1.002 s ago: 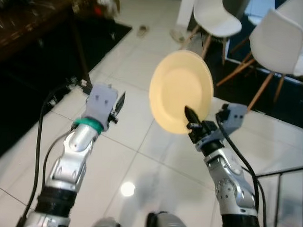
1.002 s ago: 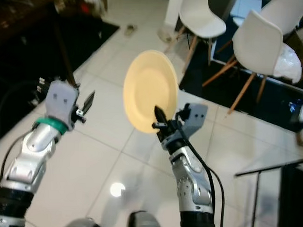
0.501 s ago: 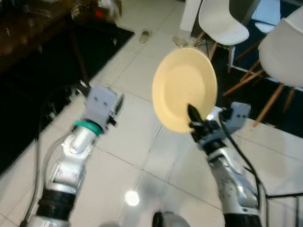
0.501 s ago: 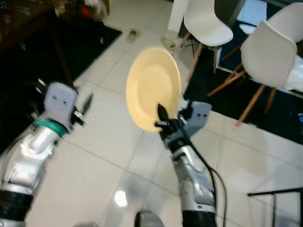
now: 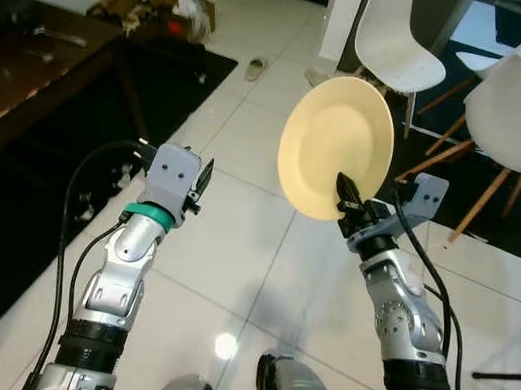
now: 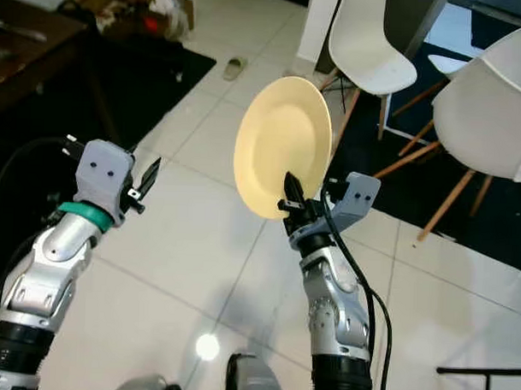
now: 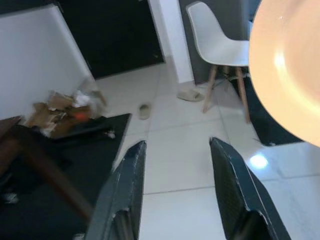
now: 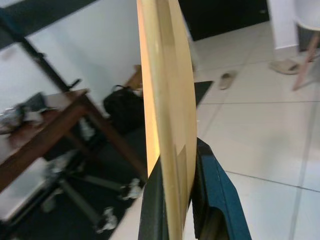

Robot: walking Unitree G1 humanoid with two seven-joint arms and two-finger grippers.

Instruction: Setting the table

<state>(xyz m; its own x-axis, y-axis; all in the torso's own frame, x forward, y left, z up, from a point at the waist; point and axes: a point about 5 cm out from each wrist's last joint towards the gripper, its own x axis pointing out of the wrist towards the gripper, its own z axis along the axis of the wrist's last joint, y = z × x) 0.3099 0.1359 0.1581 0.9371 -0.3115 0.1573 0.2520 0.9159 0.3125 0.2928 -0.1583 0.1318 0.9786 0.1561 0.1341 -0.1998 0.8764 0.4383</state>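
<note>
left gripper [image 5: 201, 177], fingers apart and empty, raised forearm-up beside the dark table [image 5: 42, 63]. right gripper [image 5: 350, 201] pinches the lower rim of the yellow plate [image 5: 335, 155], held upright above the tiled floor [image 5: 233, 245]. step, as judged: carrying; next calls for reaching the table and levelling the plate. white chairs [image 5: 398, 46] stand beyond.

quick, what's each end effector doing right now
Left end effector: open, holding nothing, raised over the tiled floor.
Right end effector: closed on the lower rim of the yellow plate, holding it upright.
</note>
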